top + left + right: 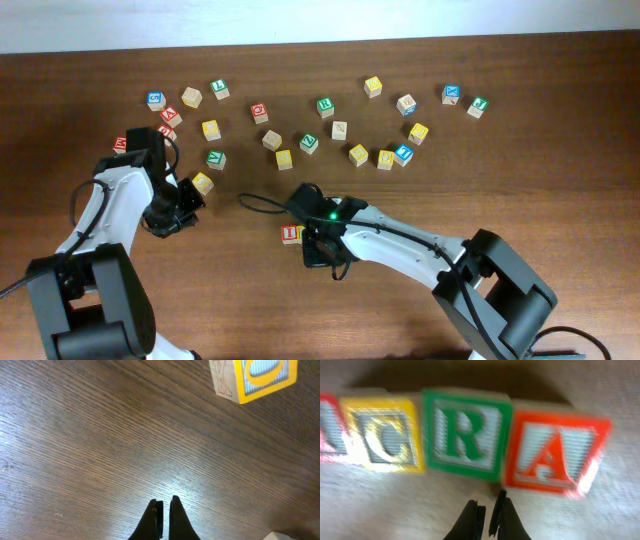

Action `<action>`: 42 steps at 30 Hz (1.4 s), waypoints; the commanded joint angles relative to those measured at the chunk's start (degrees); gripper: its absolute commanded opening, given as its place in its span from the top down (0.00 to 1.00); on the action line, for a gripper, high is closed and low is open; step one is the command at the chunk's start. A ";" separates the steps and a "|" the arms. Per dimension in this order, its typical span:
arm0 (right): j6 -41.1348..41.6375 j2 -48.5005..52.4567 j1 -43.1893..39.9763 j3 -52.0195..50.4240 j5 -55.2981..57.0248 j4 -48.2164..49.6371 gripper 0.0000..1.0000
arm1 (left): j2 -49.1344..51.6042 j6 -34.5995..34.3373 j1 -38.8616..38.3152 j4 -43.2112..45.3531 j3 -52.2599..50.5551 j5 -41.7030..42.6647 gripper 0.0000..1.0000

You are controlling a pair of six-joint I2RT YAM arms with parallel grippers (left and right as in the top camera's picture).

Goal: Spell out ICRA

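In the right wrist view a row of letter blocks lies just ahead of my right gripper (487,503): a red block (326,425) cut off at the left edge, a yellow C block (382,440), a green R block (465,435) and a red A block (552,455). The A block sits slightly askew. The right gripper is shut and empty, just short of the gap between R and A. In the overhead view the right arm (322,250) covers most of the row; only the red end block (291,234) shows. My left gripper (175,215) (164,502) is shut and empty over bare wood.
Several loose letter blocks are scattered across the far half of the table (310,143). A yellow block (203,183) (255,377) lies just beyond the left gripper. A cable (262,203) loops beside the right arm.
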 commanded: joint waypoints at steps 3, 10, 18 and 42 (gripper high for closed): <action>-5.90 -1.99 -3.34 6.84 -3.69 -8.02 0.96 | -1.01 3.10 -6.60 0.44 -0.04 0.61 1.00; -10.64 -2.60 -15.85 10.49 -2.69 -19.52 0.96 | 2.73 2.80 -17.09 0.83 -0.79 0.72 1.00; -12.00 4.17 -18.34 9.57 -2.82 -13.16 0.96 | 8.26 2.40 -23.32 2.78 -0.79 5.64 1.00; -11.80 7.04 -15.43 9.53 -11.58 -8.22 0.96 | 8.26 1.99 -29.03 7.61 -0.76 7.98 1.00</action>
